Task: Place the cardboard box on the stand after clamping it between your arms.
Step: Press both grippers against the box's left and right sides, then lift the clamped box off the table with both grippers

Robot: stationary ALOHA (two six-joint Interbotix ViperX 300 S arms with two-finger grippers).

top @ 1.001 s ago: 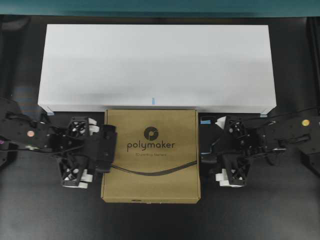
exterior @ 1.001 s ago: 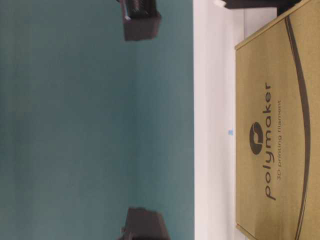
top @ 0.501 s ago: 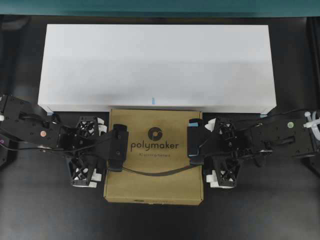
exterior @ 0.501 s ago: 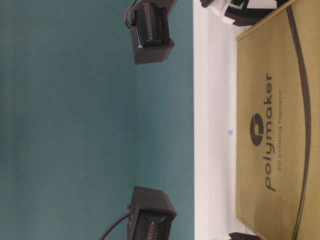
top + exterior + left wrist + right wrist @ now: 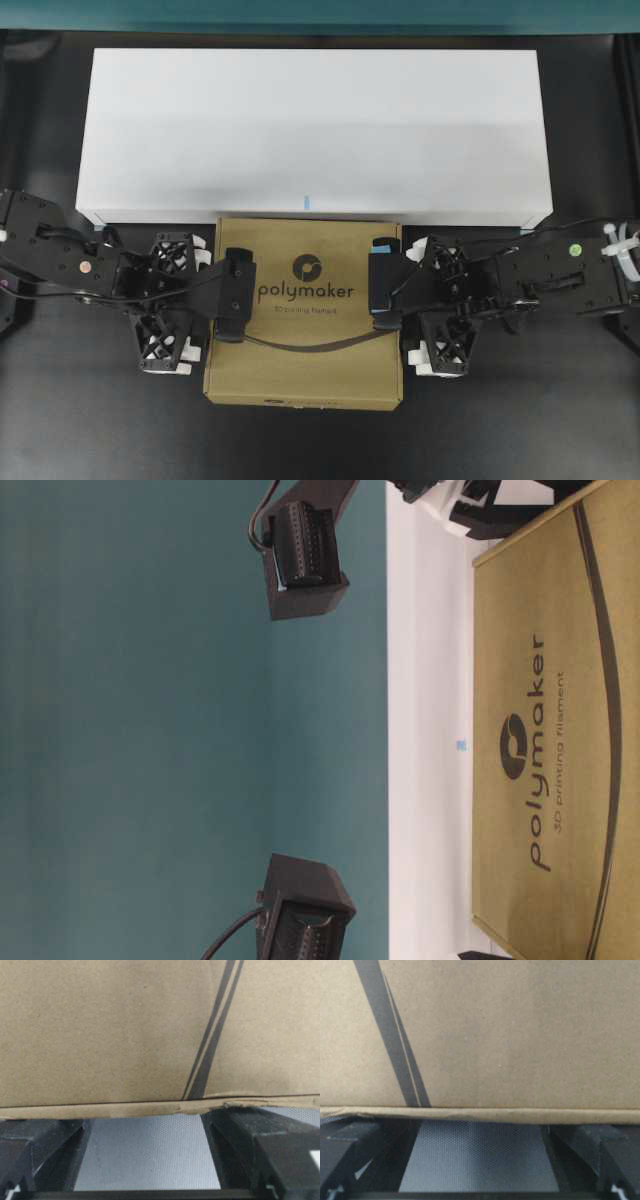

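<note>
Box: we see the cardboard box [image 5: 303,313] lying flat just beside the near edge of the stand [image 5: 314,130], at 6 o'clock from it, with its printed face upward.
Stand: low white platform on the dark counter [image 5: 300,445], its top bare except for a small blue mark [image 5: 306,201] at the near edge, directly at 12 o'clock from the box.
Left claw [image 5: 236,296]: at 9 o'clock of the box, fingers spread wide apart; its flat black pad lies over the box's left margin. We see nothing gripped between the fingers.
Right claw [image 5: 382,285]: at 3 o'clock of the box, fingers likewise spread wide; its blue-tipped pad lies over the box's right margin.
Left wrist view: the box [image 5: 150,1030] fills the upper frame, its lower edge above both dark fingers [image 5: 250,1135].
Right wrist view: the box [image 5: 520,1030] again spans the frame above the parted fingers [image 5: 590,1145]; we cannot tell whether they touch the cardboard.
</note>
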